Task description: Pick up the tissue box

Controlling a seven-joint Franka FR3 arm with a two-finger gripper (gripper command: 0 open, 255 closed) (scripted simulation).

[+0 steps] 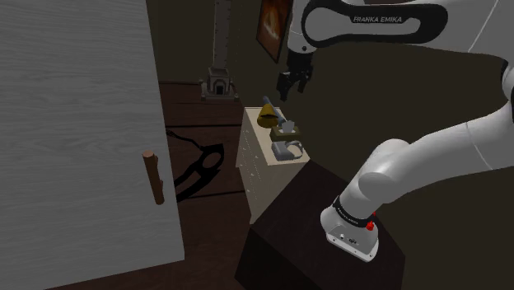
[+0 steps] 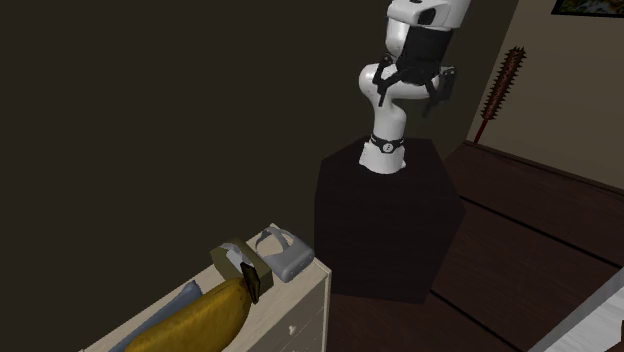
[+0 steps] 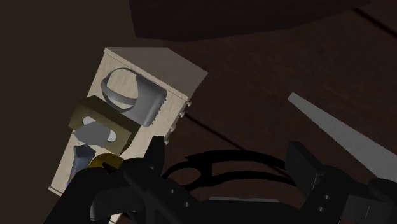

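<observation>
Since the tissue box (image 1: 287, 127) looks light and crushable, pinch it gently across its narrow sides — it sits on the dresser (image 1: 259, 173) mid-frame in the shoulder view, your gripper (image 1: 292, 91) higher in frame, fingers apart.

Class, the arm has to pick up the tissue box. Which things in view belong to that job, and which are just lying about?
Job: olive tissue box, on the cream drawer chest; the claw, open, above the chest.
Lying about: grey headset; yellow object; wall picture; white door.
</observation>
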